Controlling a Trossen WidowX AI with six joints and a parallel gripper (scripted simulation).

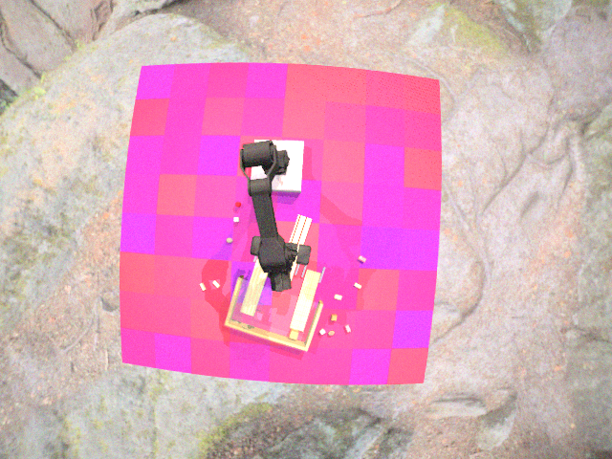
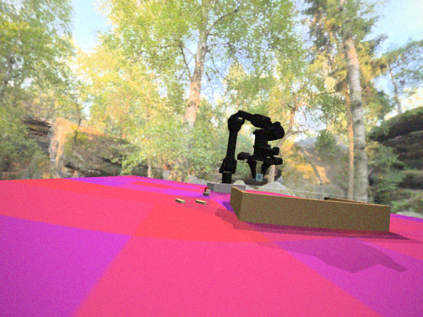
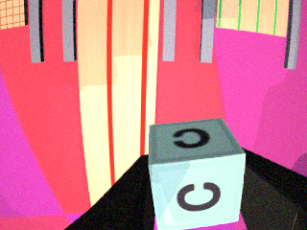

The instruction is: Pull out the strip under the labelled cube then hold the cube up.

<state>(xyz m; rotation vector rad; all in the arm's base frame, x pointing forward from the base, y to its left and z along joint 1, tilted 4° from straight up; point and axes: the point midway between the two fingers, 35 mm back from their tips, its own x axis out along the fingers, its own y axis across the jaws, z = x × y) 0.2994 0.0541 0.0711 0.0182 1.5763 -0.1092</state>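
Observation:
The labelled cube (image 2: 259, 177) (image 3: 197, 138) is pale blue with a dark C on two visible faces in the wrist view. My gripper (image 2: 258, 174) (image 3: 189, 159) is shut on it and holds it up in the air, above the level of the tray wall in the exterior view. The arm hides the cube in the top view. A cream strip with red lines (image 1: 301, 228) (image 3: 127, 115) lies below, reaching out of the tray's open side towards the robot base. A strip with a grid (image 3: 11, 11) and one with green lines (image 3: 249, 14) lie to either side.
The wooden-walled tray (image 1: 267, 337) (image 2: 307, 211) stands under and beyond the gripper. Thin grey rails (image 3: 35, 31) (image 3: 168, 31) divide its lanes. The white robot base (image 1: 293, 172) is behind. Small loose pieces (image 1: 215, 284) (image 1: 338, 296) lie on both sides of the tray.

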